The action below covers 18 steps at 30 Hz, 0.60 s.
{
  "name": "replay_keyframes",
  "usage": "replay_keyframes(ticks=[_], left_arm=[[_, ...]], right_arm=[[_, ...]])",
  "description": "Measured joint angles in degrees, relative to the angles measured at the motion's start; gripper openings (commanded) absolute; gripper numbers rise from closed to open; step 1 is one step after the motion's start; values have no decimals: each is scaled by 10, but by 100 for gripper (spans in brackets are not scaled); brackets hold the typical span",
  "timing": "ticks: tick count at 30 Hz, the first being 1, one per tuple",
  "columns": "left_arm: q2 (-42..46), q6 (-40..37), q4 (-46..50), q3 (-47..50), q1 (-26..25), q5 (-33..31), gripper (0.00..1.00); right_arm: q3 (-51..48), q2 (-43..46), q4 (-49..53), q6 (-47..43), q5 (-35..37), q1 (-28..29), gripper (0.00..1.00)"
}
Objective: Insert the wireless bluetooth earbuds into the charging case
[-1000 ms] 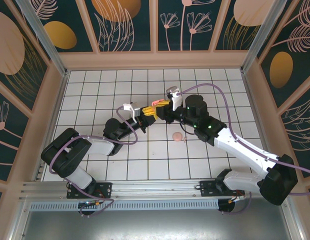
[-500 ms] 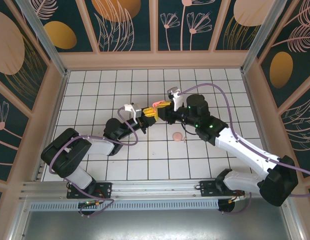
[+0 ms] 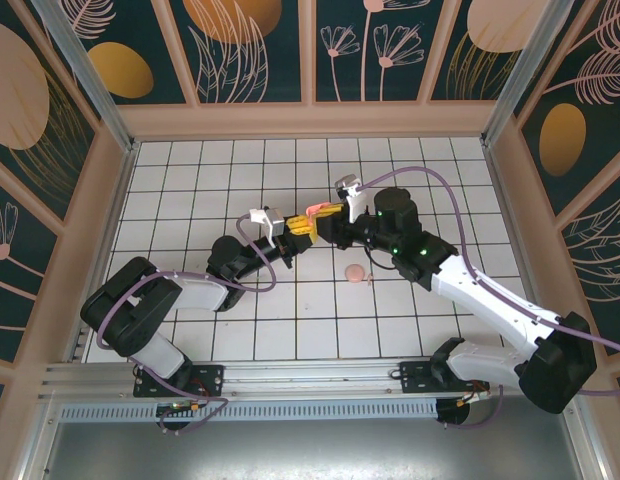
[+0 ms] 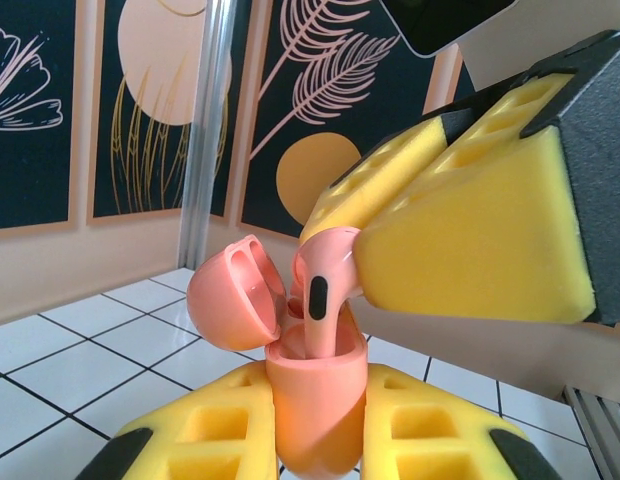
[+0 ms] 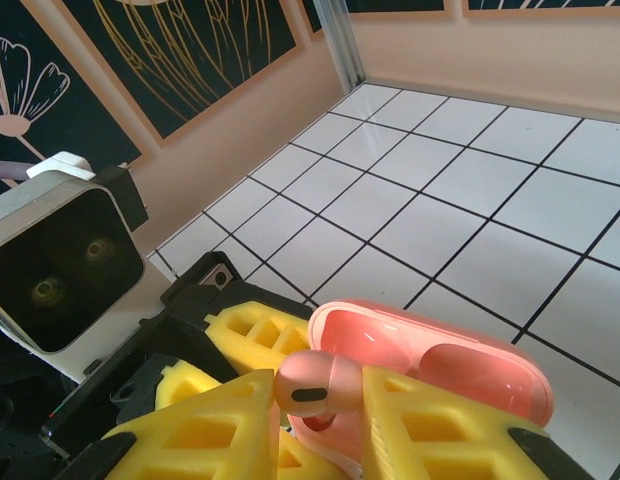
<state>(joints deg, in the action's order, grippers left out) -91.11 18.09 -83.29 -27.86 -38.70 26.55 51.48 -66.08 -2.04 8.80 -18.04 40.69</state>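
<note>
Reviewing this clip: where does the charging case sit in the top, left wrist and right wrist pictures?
Top external: charging case, a small pink spot just above picture centre.
Left wrist: case bottom centre, upright, its lid open to the left.
Right wrist: lower centre-right, the open lid's hollow inside facing the camera.
Shared landmark: the earbud at the case's mouth, gripped between yellow pads.

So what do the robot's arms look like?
Both arms have black joints with white shells between. Purple cables loop along the left arm and the right arm. Green lights glow on the right one. The left tool and right tool have black fingers padded with yellow foam full of square hollows, plus a white camera box.
</note>
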Motion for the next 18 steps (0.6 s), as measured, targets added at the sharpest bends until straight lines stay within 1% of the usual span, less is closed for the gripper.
replay_keyframes(ticks=[18], left_arm=[[0,-1,1,0,0,2,13]], right_arm=[[1,3,15,-11,-12,-6,27]])
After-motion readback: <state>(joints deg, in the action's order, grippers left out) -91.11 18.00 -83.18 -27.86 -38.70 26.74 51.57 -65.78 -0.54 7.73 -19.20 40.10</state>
